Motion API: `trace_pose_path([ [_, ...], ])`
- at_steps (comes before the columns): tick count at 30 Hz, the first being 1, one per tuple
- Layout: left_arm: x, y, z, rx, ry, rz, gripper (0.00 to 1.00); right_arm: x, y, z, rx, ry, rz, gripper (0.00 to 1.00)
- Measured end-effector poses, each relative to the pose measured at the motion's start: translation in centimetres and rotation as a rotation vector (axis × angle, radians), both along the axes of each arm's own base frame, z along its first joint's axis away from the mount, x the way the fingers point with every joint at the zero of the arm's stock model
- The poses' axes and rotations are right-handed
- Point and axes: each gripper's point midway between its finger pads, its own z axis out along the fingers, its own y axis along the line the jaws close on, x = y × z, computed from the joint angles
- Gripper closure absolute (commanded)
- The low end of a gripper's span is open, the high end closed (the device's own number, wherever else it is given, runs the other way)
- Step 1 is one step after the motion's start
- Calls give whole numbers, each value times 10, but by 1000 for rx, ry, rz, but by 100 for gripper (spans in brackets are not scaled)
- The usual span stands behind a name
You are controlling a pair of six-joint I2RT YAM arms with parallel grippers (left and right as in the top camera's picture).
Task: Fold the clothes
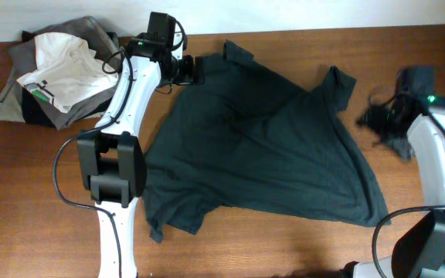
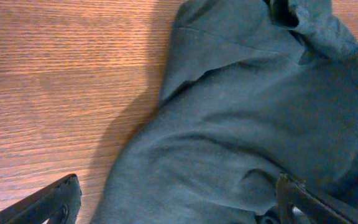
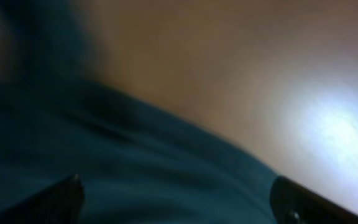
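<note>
Left fingers (image 2: 59,198) are spread wide with nothing pinched between them: one tip over bare wood, the other down at a fold of fabric. That puts the left gripper (image 2: 178,190) straddling the edge of the dark green T-shirt (image 1: 269,147), up at its far-left corner.

Over to the right fingers (image 3: 55,200). They're wide apart too, with green cloth underneath. The view is badly blurred, but nothing looks held. From above, the right gripper (image 3: 173,194) sits at the shirt's right side, near a sleeve.

The shirt itself lies spread across the middle of the wooden table (image 1: 22,193), rumpled, with its lower-left corner curled over. Off at the far-left corner, well apart from it, a pile of grey and white clothes (image 1: 52,77) sits in a heap, beside the left arm (image 1: 130,93).
</note>
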Motion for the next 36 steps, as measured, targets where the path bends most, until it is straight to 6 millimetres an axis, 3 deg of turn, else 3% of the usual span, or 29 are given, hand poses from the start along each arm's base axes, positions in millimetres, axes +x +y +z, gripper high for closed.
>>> trace_pose_path([
  [1,0,2,-1,6,2,3,1,23,4,17,11,-97,50,1],
  [2,-3,5,-2,16,15,9,1,63,11,50,21,-271,127,1],
  [5,-6,9,-4,29,30,15,1,120,30,74,39,-424,245,1],
  [7,-8,10,-6,33,42,16,1,145,47,52,65,-397,294,2],
  [10,-14,11,-8,40,66,17,1,186,68,-28,134,-269,342,2],
  [11,-14,11,-8,41,69,17,1,191,72,-51,152,-226,346,4],
  [13,-16,11,-9,42,76,16,1,201,73,-81,157,-177,344,5],
  [16,-18,12,-9,44,82,16,1,201,66,-100,130,-130,325,12],
  [17,-18,12,-10,44,84,16,1,203,62,-96,106,-134,317,20],
  [18,-18,12,-10,44,84,16,1,205,59,-94,89,-135,312,39],
  [19,-18,12,-10,44,84,16,1,205,56,-93,72,-133,310,51],
  [22,-18,12,-10,44,84,16,1,202,55,-101,66,-109,307,50],
  [24,-18,12,-10,44,84,16,1,199,54,-118,72,-74,305,46],
  [26,-18,12,-10,44,85,16,1,197,53,-131,71,-50,303,57],
  [28,-18,12,-10,44,84,16,1,197,51,-132,60,-46,299,79],
  [29,-18,12,-10,44,85,16,1,196,51,-132,57,-45,297,83],
  [33,-18,12,-10,44,85,16,1,191,47,-132,40,-14,286,92],
  [36,-18,12,-10,44,85,16,1,182,32,-107,-30,67,257,96],
])
